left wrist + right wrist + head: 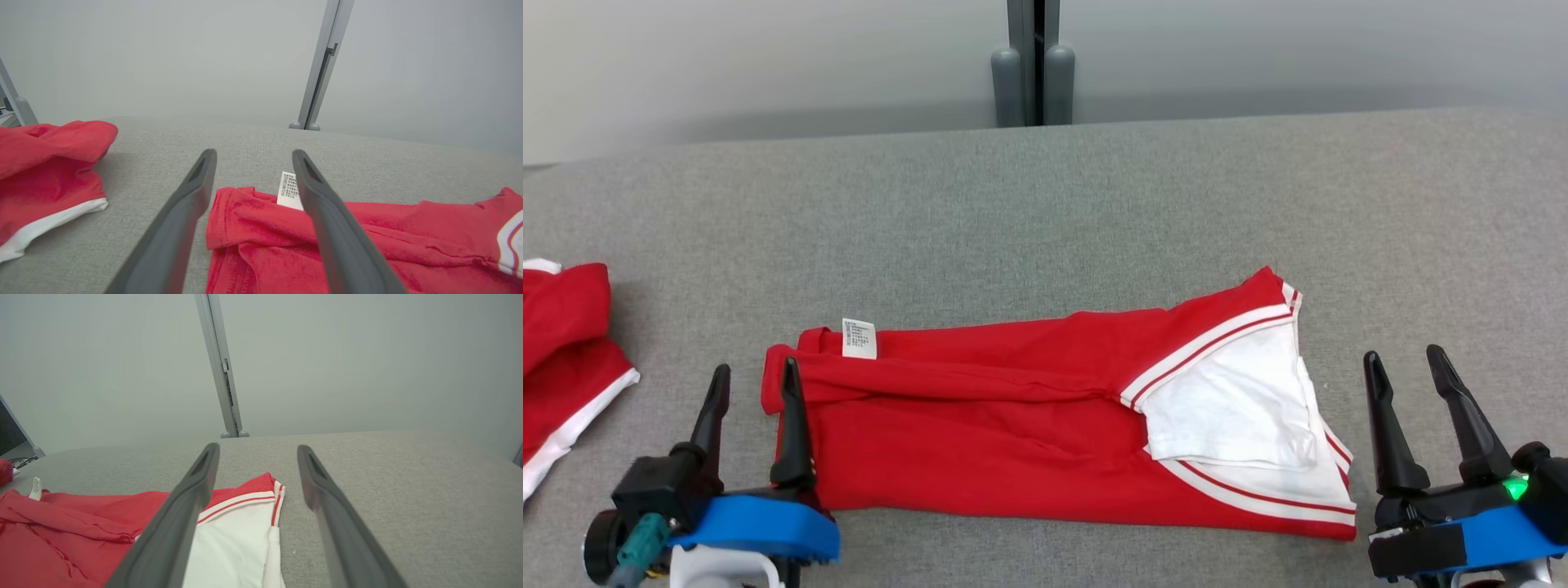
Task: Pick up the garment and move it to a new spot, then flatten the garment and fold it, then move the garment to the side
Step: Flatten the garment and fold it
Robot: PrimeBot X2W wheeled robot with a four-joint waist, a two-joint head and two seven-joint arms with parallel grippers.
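The garment (1013,408) is red with white panels and red-white striped trim, folded into a long band across the grey table (1045,212). A small white label (859,338) sticks up at its left end. My left gripper (753,382) stands open at that left end, one finger over the red edge, holding nothing. In the left wrist view the garment (278,241) lies between and under the open left gripper (252,157). My right gripper (1406,359) is open just right of the white panel, apart from it. The right wrist view shows the white panel (233,543) below the open right gripper (257,451).
Another red and white garment (560,359) lies bunched at the table's left edge, also seen in the left wrist view (45,171). A grey post (1033,61) stands behind the table against a pale wall. Bare grey cloth stretches behind and to the right.
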